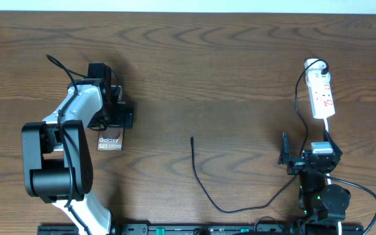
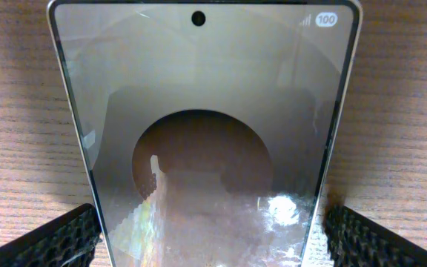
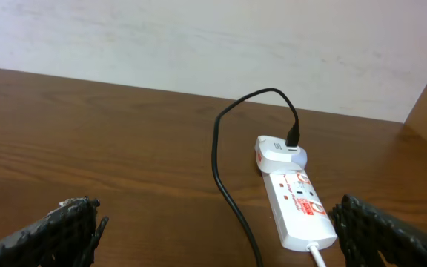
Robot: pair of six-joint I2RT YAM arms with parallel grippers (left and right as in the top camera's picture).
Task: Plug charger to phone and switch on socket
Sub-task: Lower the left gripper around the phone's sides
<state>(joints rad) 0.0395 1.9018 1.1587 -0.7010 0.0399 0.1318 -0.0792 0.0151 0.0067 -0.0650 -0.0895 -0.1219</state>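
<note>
The bronze phone (image 1: 109, 142) lies flat at the left, its "Galaxy" lettering showing below my left gripper (image 1: 113, 121). In the left wrist view the phone (image 2: 206, 111) fills the frame, and my left gripper (image 2: 212, 241) stands open astride it, one finger (image 2: 58, 241) on each side, not clamped. The white socket (image 1: 321, 91) lies at the far right with a white adapter plugged in. The charger cable (image 1: 204, 192) loops along the front, and its plug tip (image 1: 192, 138) lies loose mid-table. My right gripper (image 1: 307, 149) is open just short of the socket (image 3: 296, 208), holding nothing.
The black charger cable (image 3: 217, 148) arcs from the adapter (image 3: 276, 152) toward my right gripper (image 3: 221, 241) and passes between its fingers on the table. A pale wall rises behind the table's far edge. The socket's white cord runs back under my right arm.
</note>
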